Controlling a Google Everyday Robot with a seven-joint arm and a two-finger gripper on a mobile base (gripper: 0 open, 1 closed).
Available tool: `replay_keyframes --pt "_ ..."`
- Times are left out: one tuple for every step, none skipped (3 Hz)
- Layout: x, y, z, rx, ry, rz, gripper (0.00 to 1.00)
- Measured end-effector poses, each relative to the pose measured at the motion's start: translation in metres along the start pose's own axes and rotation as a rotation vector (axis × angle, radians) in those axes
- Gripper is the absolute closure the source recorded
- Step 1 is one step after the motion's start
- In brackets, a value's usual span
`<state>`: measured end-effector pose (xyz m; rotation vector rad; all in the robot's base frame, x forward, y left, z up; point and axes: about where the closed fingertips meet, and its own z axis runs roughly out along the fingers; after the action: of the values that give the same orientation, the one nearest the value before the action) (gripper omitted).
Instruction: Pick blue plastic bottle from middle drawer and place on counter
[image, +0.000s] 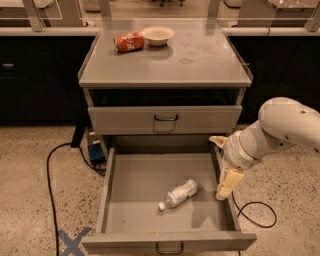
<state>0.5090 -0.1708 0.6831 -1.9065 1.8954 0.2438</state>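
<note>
Blue plastic bottle (179, 194) lies on its side on the floor of the pulled-out middle drawer (140, 185), right of centre, with its white cap toward the front left. Its pale label shows no print I can read. The red can (129, 41), lying beside the white bowl (158, 35) at the back of the counter (200, 60), bears white script that is not legible. Arm (285, 125) enters from the right and bends downward, gripper (218, 167) at the drawer's right wall, near the bottle but apart from it, its two cream fingers (229, 182) spread wide, one high and one low.
</note>
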Motion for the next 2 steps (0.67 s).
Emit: replay_keyframes --pt "0.005 0.003 0.014 -0.001 -0.006 0.008 0.00" --pt "0.009 0.002 0.055 -0.028 -0.003 -0.018 0.00"
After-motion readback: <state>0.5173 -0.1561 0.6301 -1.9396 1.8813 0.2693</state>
